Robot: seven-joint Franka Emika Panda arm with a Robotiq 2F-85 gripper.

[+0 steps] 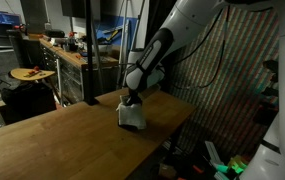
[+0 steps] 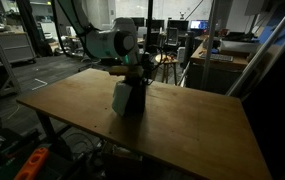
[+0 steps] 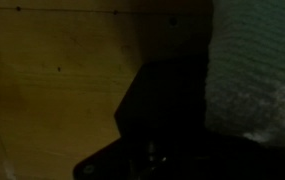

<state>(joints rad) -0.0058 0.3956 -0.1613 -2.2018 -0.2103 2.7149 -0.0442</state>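
The gripper [image 1: 130, 101], its jaws pressed together, pinches the top of a pale cloth [image 1: 131, 118] draped over a black object on the wooden table [image 1: 52, 140].

Table [image 1: 52, 140]: wood, warm brown, smooth, matt with faint sheen; wrist view shows fine grain lines and small dark specks.
Cloth: soft fabric by look, pale, matt, creased; in wrist view surface ribbed, rough weave.
Arm [image 1: 197, 22]: upper shells white, smooth, glossy plastic; lower link black, duller, slight highlights along edge.
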